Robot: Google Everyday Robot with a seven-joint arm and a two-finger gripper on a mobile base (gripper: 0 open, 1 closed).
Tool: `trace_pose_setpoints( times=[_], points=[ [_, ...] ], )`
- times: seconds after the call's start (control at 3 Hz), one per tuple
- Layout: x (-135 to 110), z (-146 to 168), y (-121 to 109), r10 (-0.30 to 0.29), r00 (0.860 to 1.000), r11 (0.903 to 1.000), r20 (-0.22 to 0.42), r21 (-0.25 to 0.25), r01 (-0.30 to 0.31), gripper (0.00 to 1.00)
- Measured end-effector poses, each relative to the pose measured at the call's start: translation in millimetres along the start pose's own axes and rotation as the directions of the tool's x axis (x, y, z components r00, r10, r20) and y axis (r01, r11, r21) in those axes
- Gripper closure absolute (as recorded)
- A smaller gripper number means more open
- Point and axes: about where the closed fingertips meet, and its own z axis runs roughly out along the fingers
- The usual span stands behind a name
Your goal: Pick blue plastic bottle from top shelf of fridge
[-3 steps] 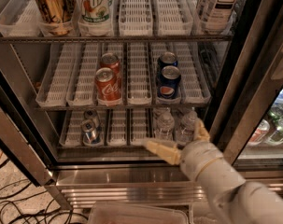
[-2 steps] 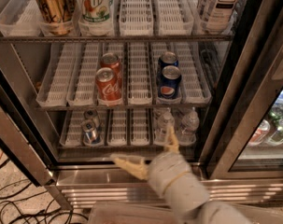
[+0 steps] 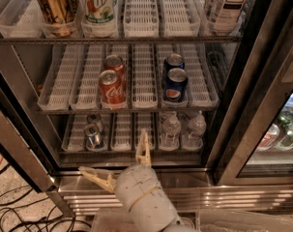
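The blue plastic bottle [image 3: 227,5] stands at the right end of the top shelf [image 3: 118,40], its white-and-navy tea label showing and its cap cut off by the frame's top. The fridge [image 3: 151,193] is open, with steel base and dark door edges. My gripper [image 3: 119,162] is low at the centre, in front of the bottom rack and far below the bottle. It is open, with one pale finger [image 3: 143,150] pointing up and the other pointing left, and holds nothing.
A gold can [image 3: 54,6] and a green-white can [image 3: 98,6] share the top shelf. Coke cans [image 3: 112,87] and Pepsi cans [image 3: 175,83] fill the middle rack, small water bottles [image 3: 171,129] the bottom. Cables [image 3: 10,211] lie on the floor at left.
My arm has swung left from the lower right to the centre. The gripper has turned, one finger now pointing up.
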Motion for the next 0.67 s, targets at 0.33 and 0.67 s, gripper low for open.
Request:
trace_pose_setpoints(
  times=[0.33,0.67],
  points=[
    [-25,9,9,0.029,0.997,0.9979,0.075,0.056,-0.033,0.00],
    [-52,8,-5,0.013,0.991,0.9850,0.130,0.169,-0.035,0.00]
  ],
)
